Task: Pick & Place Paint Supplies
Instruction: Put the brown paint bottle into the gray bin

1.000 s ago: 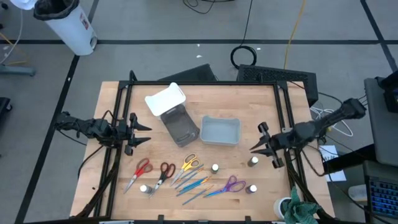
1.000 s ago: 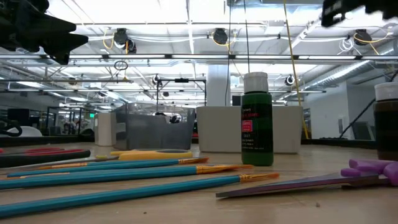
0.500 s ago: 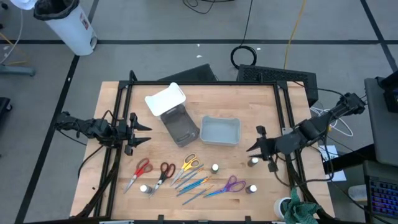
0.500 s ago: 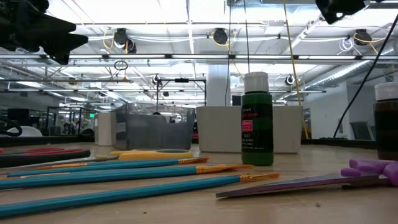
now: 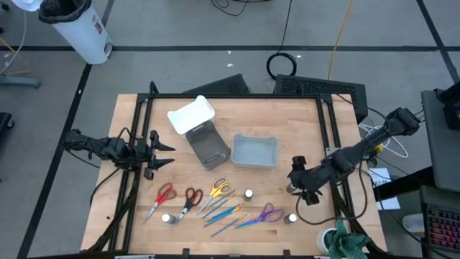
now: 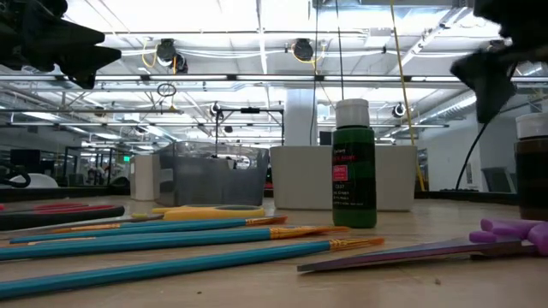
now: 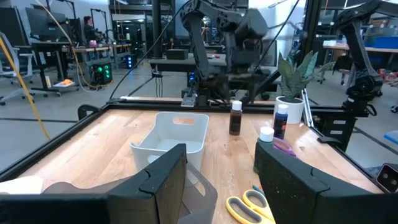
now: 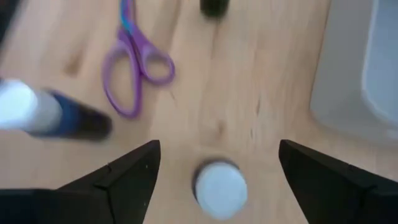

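The left gripper (image 5: 159,155) waits at the table's (image 5: 287,115) left edge, fingers spread and empty. Right of it, toward the table's far side, sit three containers: a white tub (image 5: 191,115), a dark grey bin (image 5: 208,147) touching it, and a pale grey tray (image 5: 255,152) — the high view shows nothing inside the tray, and I cannot tell about the other two. In front of them the supplies lie in a loose row along the near side: red scissors (image 5: 162,197), a white-capped bottle (image 5: 166,217), dark-red scissors (image 5: 190,198), yellow scissors (image 5: 218,190), a fan of blue and teal brushes (image 5: 221,213), another bottle (image 5: 249,194), purple scissors (image 5: 267,214) and a bottle (image 5: 291,217) beside them. The right gripper (image 5: 300,184) hovers right of the tray, directly over a fourth bottle that the high view hides almost entirely; the right wrist view looks down on that bottle's white cap (image 8: 220,188) between the widely parted fingers (image 8: 124,171), which hold nothing. Only the low view shows a green bottle (image 6: 354,167) with its red label.
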Robot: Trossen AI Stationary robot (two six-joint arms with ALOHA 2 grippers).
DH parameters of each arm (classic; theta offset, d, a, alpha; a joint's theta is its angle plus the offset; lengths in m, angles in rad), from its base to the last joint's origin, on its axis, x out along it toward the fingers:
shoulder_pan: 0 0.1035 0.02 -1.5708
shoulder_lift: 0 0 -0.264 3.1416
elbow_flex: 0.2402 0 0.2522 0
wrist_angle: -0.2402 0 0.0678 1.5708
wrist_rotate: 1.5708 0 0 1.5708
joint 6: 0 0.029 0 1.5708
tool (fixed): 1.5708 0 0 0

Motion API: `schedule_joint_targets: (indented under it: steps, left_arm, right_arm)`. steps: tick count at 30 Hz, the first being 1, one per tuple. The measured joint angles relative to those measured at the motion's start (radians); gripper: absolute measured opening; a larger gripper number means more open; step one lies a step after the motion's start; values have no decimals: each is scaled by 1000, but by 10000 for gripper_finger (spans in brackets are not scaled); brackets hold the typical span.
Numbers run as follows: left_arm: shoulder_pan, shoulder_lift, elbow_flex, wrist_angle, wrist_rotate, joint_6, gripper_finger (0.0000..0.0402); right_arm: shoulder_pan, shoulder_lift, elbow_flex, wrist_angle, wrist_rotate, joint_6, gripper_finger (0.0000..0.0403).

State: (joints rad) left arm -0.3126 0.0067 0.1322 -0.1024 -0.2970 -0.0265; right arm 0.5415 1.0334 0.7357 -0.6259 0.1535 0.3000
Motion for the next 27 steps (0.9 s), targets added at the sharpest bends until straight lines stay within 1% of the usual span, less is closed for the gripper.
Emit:
schedule_joint_targets:
  steps: [6,14,20,27]
  left_arm:
    - [0,0,0,0,0,0,200]
    - [0,0,0,0,0,0,200]
    - [0,0,0,0,0,0,200]
    - [0,0,0,0,0,0,200]
  right_arm:
    - [-1,25,-11,-65,0,51,310]
    - [-1,20,-11,-68,-1,81,271]
    - [-1,20,-11,-69,-1,81,222]
    - [-1,19,-11,-67,-1,81,146]
